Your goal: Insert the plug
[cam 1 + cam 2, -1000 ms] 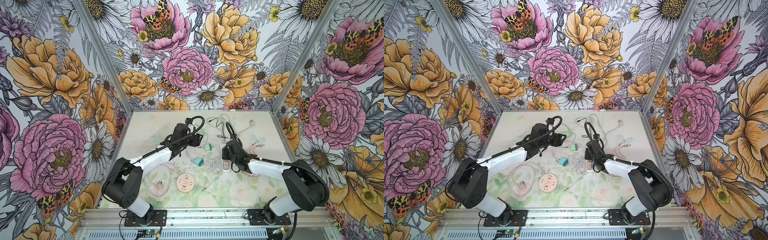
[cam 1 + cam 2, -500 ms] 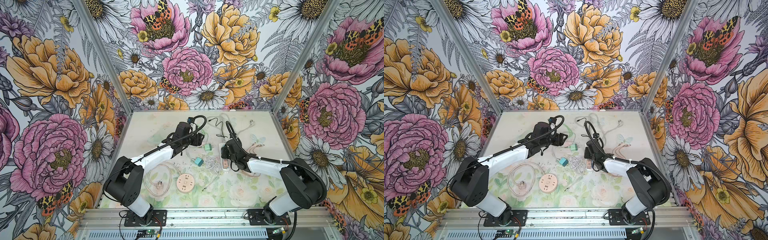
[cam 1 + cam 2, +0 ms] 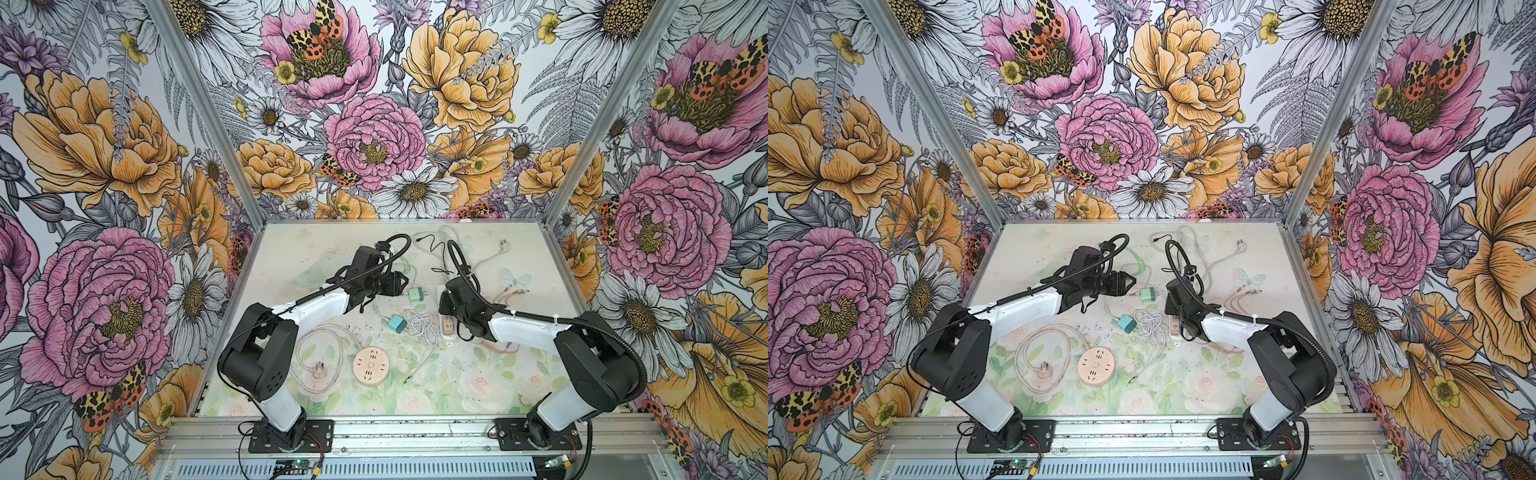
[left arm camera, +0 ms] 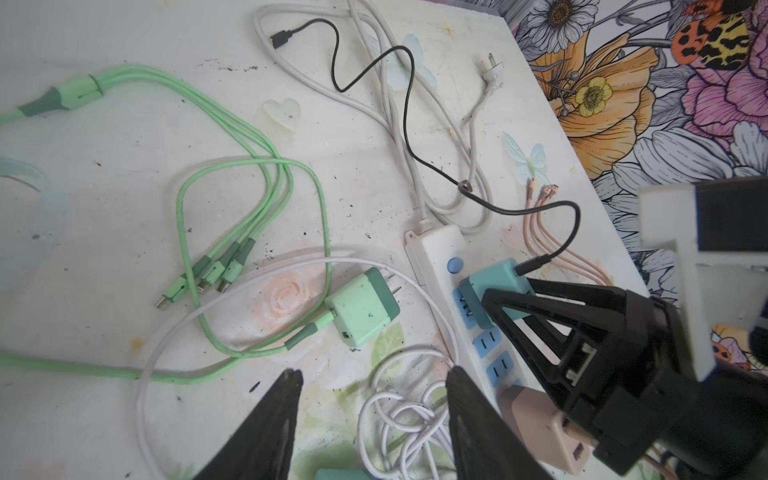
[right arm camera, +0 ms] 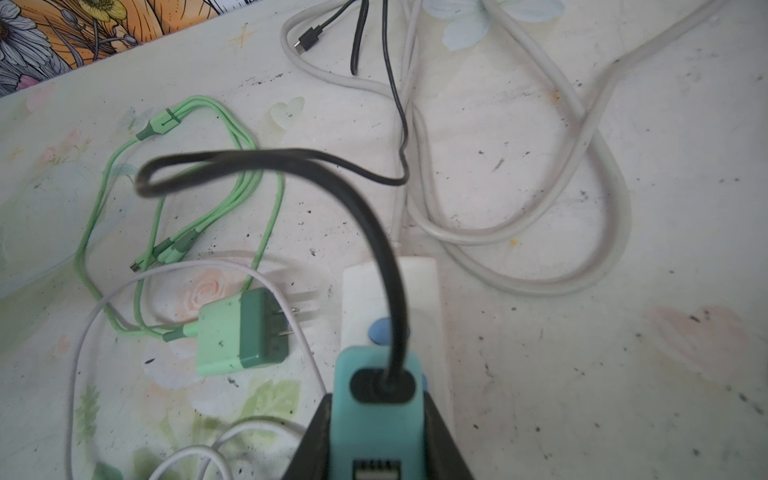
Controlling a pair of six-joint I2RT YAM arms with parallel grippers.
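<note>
As right gripper [image 5: 376,440] clamps teal plug [image 5: 374,374] on power strip's [image 5: 419,282] far socket, seating looks underway — next: press squarely down. Left gripper [image 4: 372,372] apart, empty.

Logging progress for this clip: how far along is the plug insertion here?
Done: a beige adapter already sits in the white power strip. In hand: the right hand grips the teal plug against the socket next to the blue switch; whether it is fully seated is unclear. Remaining: the mint charger lies unplugged beside the strip, with the open left hand hovering near it.
</note>
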